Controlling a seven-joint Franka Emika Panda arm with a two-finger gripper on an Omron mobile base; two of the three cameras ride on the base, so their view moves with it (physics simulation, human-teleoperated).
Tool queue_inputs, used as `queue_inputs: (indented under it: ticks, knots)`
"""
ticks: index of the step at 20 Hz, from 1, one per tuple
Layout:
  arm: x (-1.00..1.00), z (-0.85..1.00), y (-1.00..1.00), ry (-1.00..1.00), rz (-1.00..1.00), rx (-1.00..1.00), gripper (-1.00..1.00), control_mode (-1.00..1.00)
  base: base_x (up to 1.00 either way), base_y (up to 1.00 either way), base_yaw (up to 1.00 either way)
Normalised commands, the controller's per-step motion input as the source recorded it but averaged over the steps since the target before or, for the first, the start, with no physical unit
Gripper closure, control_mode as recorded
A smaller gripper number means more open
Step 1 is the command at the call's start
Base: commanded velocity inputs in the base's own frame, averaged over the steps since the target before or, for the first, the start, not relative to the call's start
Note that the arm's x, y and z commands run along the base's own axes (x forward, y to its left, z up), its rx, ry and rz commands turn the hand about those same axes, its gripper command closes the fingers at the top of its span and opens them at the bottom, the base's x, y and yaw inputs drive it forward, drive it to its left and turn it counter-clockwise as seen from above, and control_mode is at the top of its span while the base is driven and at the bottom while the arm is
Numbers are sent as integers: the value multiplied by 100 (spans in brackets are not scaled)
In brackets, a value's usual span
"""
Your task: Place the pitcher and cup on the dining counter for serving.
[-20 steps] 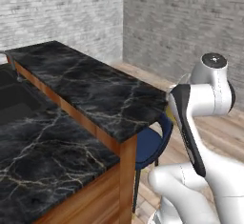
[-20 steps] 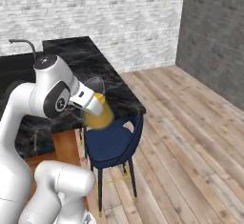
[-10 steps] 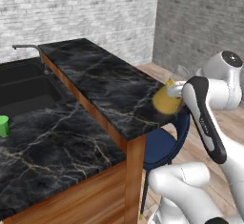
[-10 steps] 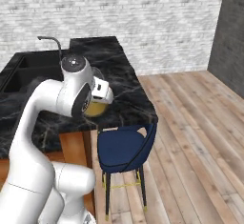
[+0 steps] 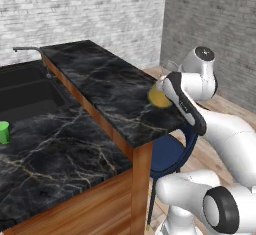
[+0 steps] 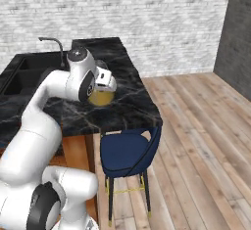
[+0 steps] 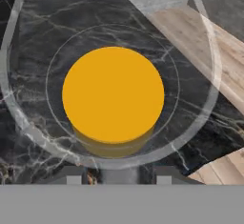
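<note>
Hand view: the gripper (image 7: 118,174) was seen at the bottom edge, its two dark fingertips (image 7: 71,175) set just outside the near rim of the pitcher (image 7: 113,94), one to each side of the handle.
Gripper state: closed on the pitcher's handle; the hand (image 6: 104,80) was seen at the vessel's side in the right base view.
Pitcher, axis: held upright, long axis vertical, mouth up and base down toward the slab; the amber bottom was seen as a round disc through the clear rim ring.
Pitcher, place: over the dining counter (image 5: 107,86), near its free end and toward the edge on the stool's side (image 6: 102,97); whether the base was touching the marble could not be told.
Pitcher, left base view: only a yellow patch (image 5: 158,98) was shown beside the forearm.
Cup: the small green cup (image 5: 4,132) was stood upright on the lower worktop (image 5: 55,154), at the left margin, well apart from the pitcher.
Sink: a dark basin (image 5: 22,91) with a faucet (image 5: 30,50) was set in the worktop behind the cup.
Stool: a blue seat (image 6: 128,150) was tucked under the counter's end, above the wooden floor (image 6: 196,126).
</note>
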Motion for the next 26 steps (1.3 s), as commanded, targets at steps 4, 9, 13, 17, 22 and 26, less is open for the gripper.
queue_inputs:
  ticks: [4,9,13,17,22,26]
  knots:
    - [100,0,13,3,-12,-2,100,-100,0,0,0]
    - [100,0,0,16,-8,0,100,-100,0,0,0]
    - [73,-9,0,21,-1,0,100,-100,0,0,0]
    - [35,-45,0,19,0,0,100,-100,0,0,0]
    - [14,-39,0,5,0,0,100,-100,0,0,0]
    - [0,-35,0,0,0,0,100,-100,0,0,0]
